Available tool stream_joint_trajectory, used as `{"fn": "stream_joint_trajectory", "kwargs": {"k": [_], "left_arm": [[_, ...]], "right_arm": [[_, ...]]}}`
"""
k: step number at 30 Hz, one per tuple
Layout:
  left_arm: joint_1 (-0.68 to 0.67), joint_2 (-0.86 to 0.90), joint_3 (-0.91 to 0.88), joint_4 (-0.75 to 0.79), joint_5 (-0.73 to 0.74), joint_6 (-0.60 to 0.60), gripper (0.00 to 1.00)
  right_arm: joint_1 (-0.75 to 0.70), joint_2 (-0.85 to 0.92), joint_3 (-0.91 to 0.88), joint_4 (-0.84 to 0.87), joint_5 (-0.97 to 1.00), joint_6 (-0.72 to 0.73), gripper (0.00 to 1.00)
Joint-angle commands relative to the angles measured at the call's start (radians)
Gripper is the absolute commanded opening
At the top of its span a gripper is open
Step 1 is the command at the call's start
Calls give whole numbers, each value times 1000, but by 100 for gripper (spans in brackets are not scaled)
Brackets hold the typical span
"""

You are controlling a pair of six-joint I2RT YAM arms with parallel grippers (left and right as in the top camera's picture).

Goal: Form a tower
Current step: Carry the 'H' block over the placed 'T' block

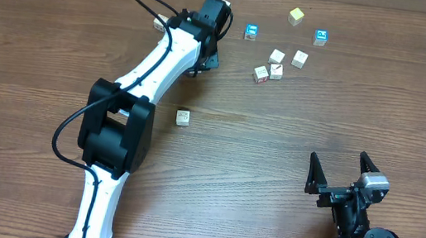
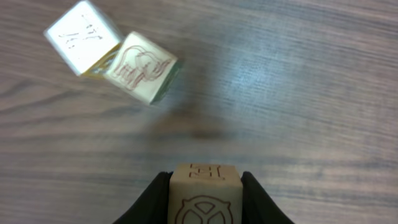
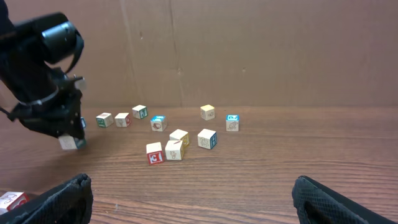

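- The left hand point(image 2: 205, 185) has its two dark fingers point(image 2: 155, 194) pressed against opposite sides of a pale cube point(image 2: 204, 202) and is closed on it. The cube is clear of the worktop point(image 1: 270, 185).
- The cube looks like printed bare wood, so it is probably light, stiff and not fragile. Its flat, parallel faces suit a two-sided pinch.
- Smooth faces may slip under an edge grip, so holding mid-face looks best. That also leaves the underside free to seat.
- Just ahead lie two more pale cubes, a marked cube point(image 2: 84, 37) and a drawn-on cube point(image 2: 142, 67). Both are askew and touching or nearly so.
- No tower stands yet. A lone cube point(image 1: 183, 116) sits mid-worktop, and a loose cluster point(image 1: 275, 65) lies farther off.
- The right hand point(image 1: 340, 156) is well apart, spread wide and empty.
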Motion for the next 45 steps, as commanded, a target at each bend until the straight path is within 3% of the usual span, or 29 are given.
{"fn": "stream_joint_trajectory", "kwargs": {"k": [1, 12, 20, 30, 45], "left_arm": [[5, -98, 115, -113, -8, 49, 22], [5, -457, 148, -431, -5, 64, 21], [-3, -483, 116, -585, 85, 24, 20], [-90, -483, -295, -350, 90, -68, 25], [-101, -483, -663, 84, 44, -96, 25]], "right_arm": [[6, -8, -10, 3, 1, -5, 100], [6, -8, -10, 3, 1, -5, 100], [6, -8, -10, 3, 1, -5, 100], [6, -8, -10, 3, 1, -5, 100], [5, -8, -10, 3, 1, -5, 100]]}}
